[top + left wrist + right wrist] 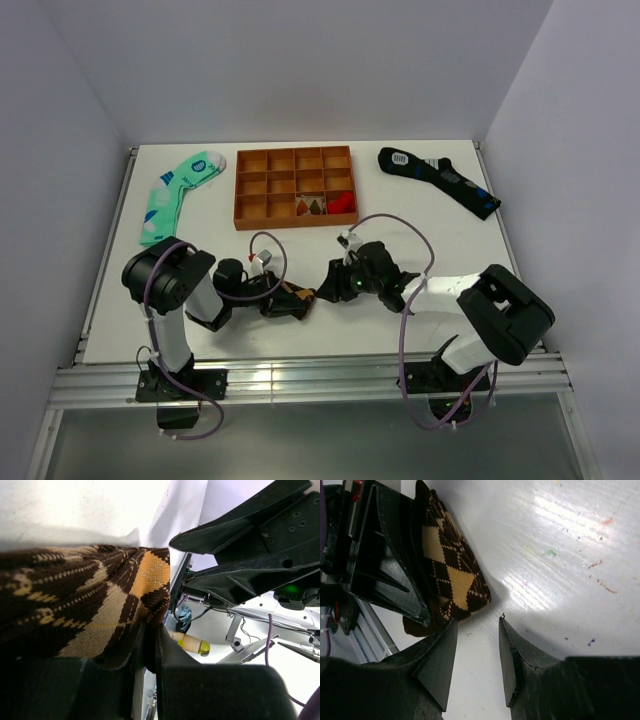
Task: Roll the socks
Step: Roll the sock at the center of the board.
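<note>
The brown argyle socks point(296, 296) lie bunched into a small bundle near the table's front edge, between the two grippers. In the left wrist view the socks point(90, 610) fill the left side, and my left gripper point(149, 630) is shut on a fold of them. In the right wrist view the socks point(452, 575) lie just beyond my fingertips, with the left gripper's black fingers point(385, 565) pressed against them. My right gripper point(477, 625) is open and empty, its jaws apart over bare table beside the bundle; it shows in the top view point(330, 283) too.
An orange compartment tray point(296, 187) with small items stands at the back middle. A mint-green sock point(178, 190) lies back left and a black-navy sock point(440, 180) back right. The table's front rail point(300, 378) runs close below the arms.
</note>
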Tool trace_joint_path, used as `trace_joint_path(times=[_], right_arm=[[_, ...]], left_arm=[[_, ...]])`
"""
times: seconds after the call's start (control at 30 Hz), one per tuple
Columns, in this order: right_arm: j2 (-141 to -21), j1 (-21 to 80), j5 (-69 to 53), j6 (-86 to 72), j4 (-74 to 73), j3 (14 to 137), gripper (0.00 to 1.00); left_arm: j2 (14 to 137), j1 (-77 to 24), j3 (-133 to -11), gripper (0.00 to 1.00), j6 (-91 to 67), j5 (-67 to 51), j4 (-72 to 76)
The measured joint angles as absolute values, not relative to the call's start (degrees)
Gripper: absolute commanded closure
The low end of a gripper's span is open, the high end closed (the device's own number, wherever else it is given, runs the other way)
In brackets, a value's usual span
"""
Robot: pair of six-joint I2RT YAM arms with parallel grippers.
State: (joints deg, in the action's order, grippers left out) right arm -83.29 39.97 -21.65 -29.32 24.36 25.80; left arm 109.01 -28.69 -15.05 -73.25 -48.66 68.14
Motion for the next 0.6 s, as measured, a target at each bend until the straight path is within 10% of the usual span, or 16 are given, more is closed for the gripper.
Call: trace_joint_path(times=[0.6], right_arm=[[-86.9,41.8,-18.0,-26.4,24.6,30.5,0.51]], left_arm=[[103.6,-28.4,-19.4,1.0,-65.1,-48.6,49.1]])
